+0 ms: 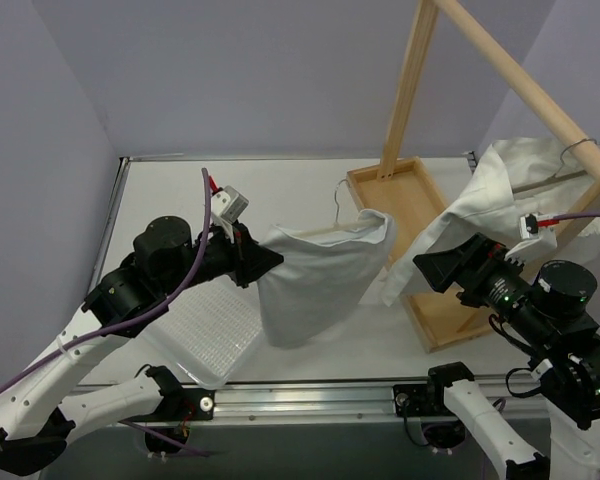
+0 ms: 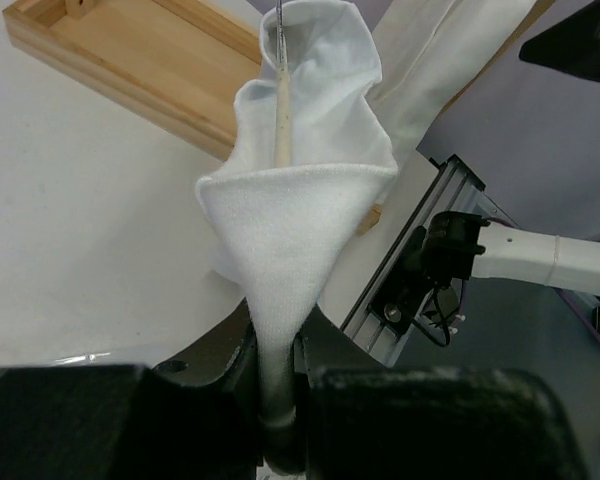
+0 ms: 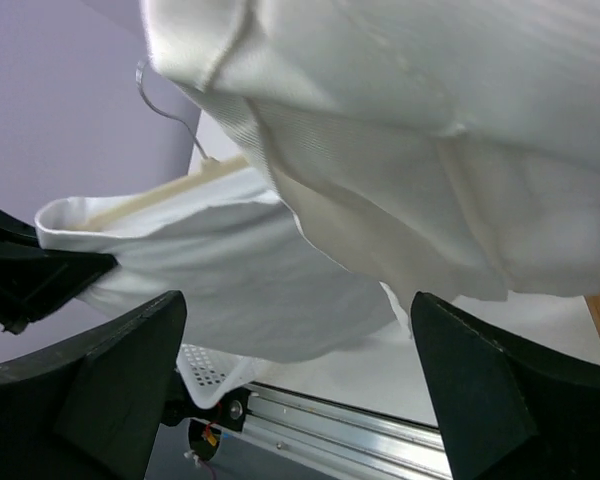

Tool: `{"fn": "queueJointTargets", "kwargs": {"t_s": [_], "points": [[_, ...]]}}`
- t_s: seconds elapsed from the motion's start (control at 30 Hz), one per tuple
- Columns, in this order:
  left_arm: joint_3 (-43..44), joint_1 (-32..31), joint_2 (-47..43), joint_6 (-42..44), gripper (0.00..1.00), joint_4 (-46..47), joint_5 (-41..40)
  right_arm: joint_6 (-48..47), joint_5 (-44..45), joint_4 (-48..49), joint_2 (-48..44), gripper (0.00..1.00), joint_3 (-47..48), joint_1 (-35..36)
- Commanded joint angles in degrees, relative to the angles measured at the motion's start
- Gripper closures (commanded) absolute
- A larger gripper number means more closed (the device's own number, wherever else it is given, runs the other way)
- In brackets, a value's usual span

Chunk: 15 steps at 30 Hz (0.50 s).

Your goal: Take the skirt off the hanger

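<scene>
**Skirt held up on its hanger, left pincer gripping**

The white skirt (image 1: pixel 315 275) hung above mid-table, its waistband threaded on the wooden hanger (image 1: pixel 330 230). At its 9 o'clock, the left gripper (image 1: pixel 262 262) pinched a waistband corner between pressed fingers. At its 3 o'clock, the right gripper (image 1: pixel 432 270) stood spread wide, just beside a white garment (image 1: pixel 495 195) draped on the wooden rack (image 1: pixel 408 95).
</scene>
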Motion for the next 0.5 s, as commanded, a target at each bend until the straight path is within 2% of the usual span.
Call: {"fn": "queueJointTargets", "kwargs": {"t_s": [0.0, 0.1, 0.13, 0.17, 0.23, 0.37, 0.47], "points": [[0.5, 0.2, -2.0, 1.7, 0.98, -1.3, 1.5, -2.9, -15.1, 5.9, 1.4, 0.1, 2.5, -5.1], [-0.1, 0.1, -2.8, 1.9, 0.98, -0.9, 4.6, -2.3, -20.1, 7.9, 1.8, 0.2, 2.0, -10.6], [-0.3, 0.1, -2.8, 2.0, 0.98, -0.3, 6.6, -2.3, -23.8, 9.0, 2.4, 0.32, 1.3, -11.9], [-0.3, 0.1, -2.9, 2.1, 0.98, -0.3, 7.4, -1.6, -26.0, 9.6, 2.5, 0.37, 1.0, -15.2], [-0.3, 0.1, -3.0, 2.4, 0.98, 0.0, 9.9, -1.3, -31.1, 10.5, 3.2, 0.43, 1.4, -18.2], [0.4, 0.0, -2.7, 2.5, 0.98, -0.1, 11.7, -2.2, -39.3, 10.2, 5.3, 0.41, 3.4, -25.4], [1.4, -0.1, -1.8, 2.7, 0.98, -0.5, 12.0, -1.6, -39.4, 11.7, 7.3, 0.37, 3.4, -25.0]]}}
